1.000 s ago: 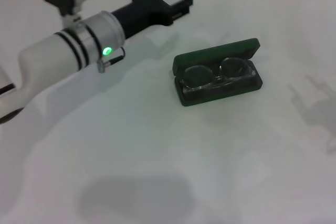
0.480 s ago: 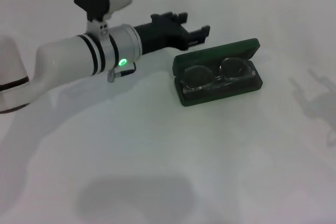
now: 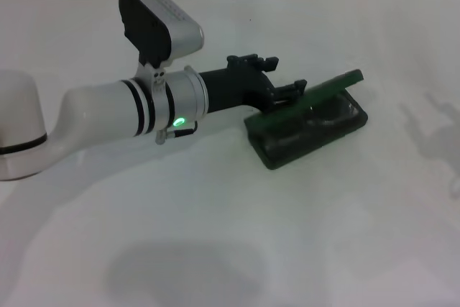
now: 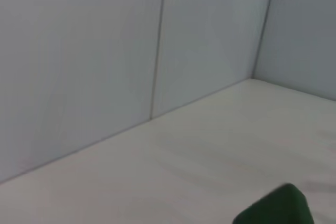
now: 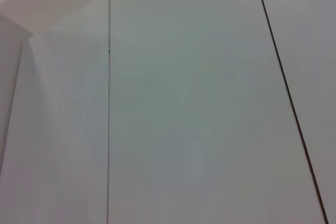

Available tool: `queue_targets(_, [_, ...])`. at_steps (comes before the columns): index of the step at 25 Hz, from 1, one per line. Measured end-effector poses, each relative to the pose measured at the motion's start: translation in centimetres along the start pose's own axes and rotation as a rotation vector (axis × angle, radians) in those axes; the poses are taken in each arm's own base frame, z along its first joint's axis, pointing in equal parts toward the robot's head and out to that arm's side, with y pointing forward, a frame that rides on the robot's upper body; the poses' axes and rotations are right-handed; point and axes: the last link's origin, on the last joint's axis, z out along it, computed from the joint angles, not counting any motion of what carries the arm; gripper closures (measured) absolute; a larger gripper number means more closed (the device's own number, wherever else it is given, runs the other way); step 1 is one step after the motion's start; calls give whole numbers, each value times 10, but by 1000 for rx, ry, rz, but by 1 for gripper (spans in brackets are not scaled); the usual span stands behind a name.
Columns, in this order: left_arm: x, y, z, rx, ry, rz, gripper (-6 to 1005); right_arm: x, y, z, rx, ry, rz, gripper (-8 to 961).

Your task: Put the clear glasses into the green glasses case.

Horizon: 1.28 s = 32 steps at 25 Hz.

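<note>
The left end effector [image 3: 287, 93] reaches in from the counter's left side and touches the tilted, half-lowered lid of the green glasses case [image 3: 310, 127], its fingers spread. In the head view the case lies on the white counter [image 3: 215, 213] toward its far edge, with the clear glasses [image 3: 327, 114] faintly visible inside. The left wrist view catches only one green corner of the case against the counter and tiled wall [image 4: 105, 51], and the right wrist view shows wall alone.

Left hand at the green case

The left hand [image 3: 287, 93] touches the green glasses case [image 3: 310, 129]; its lid leans half down over the clear glasses [image 3: 332, 111] inside.
</note>
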Motion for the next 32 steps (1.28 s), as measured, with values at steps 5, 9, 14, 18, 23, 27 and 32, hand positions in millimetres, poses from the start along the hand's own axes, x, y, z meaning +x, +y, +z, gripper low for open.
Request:
queue_targets(5, [-6, 2, -3, 1, -3, -9, 274, 1, 0, -2, 7, 6, 3, 495])
queue_targets(9, [-10, 3, -6, 3, 2, -9, 265, 2, 0, -4, 14, 14, 8, 488])
queue_targets(14, [-14, 8, -11, -10, 25, -10, 254, 7, -3, -3, 31, 51, 19, 478])
queue_targets(18, [-14, 15, -10, -34, 27, 9, 245, 14, -9, -1, 53, 105, 57, 471])
queue_targets(23, [-24, 21, -6, -46, -39, 62, 234, 16, -10, 1, 50, 116, 59, 461])
queue_targets(27, [-26, 21, -6, -38, -46, 61, 225, 16, -12, 3, 50, 121, 53, 454])
queue_targets(32, [-18, 22, -9, -43, 31, 10, 213, 16, -14, 6, 46, 122, 45, 444])
